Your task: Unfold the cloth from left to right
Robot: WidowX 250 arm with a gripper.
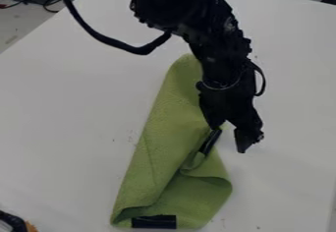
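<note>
Your gripper (229, 138) hangs released, its angular jaws parted, beside the right edge of the cloth (152, 150). You have that soft, finely nubbed green fabric lying centrally as a long, folded wedge, rounded at its far end and broader near you. Creases bunch at its right; dark strips mark its near edge and a fold by your gripper. The tabletop (66, 103) looks smooth and white.

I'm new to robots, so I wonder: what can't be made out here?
Camera view:
Part of the cloth: behind the arm.
Inside its folds: covered by cloth.
Arm's upper end: cut by top edge.
Lower-left object: cut by corner.
Whether claw touches cloth: too small to tell.
</note>
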